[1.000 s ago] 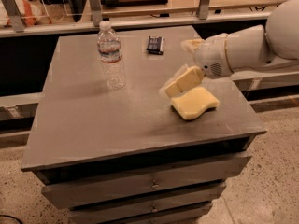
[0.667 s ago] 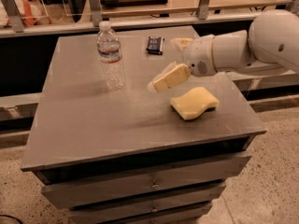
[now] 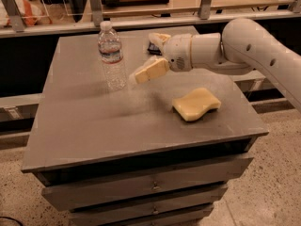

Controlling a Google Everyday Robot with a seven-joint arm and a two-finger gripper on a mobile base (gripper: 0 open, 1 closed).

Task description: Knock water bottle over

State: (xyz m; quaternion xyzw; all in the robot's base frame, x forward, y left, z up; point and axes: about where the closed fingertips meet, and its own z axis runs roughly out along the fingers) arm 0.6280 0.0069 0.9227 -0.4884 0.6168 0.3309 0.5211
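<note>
The water bottle (image 3: 112, 56) stands upright on the grey table top (image 3: 94, 121), at the back left. It is clear and ribbed, with a white cap and a label band. My gripper (image 3: 146, 55) reaches in from the right on a white arm (image 3: 235, 46). It is above the table, just to the right of the bottle, with one cream finger (image 3: 149, 70) pointing down-left a short way from the bottle's side, and the other finger (image 3: 159, 37) higher up behind. It holds nothing.
A yellow wavy sponge (image 3: 196, 103) lies on the table's right part. A small black object (image 3: 153, 47) lies at the back, mostly hidden behind the gripper. The table is a drawer cabinet (image 3: 141, 187). A railing (image 3: 141, 22) runs behind it.
My gripper has moved left across the table, from above the sponge to close beside the bottle. The bottle and sponge have not moved.
</note>
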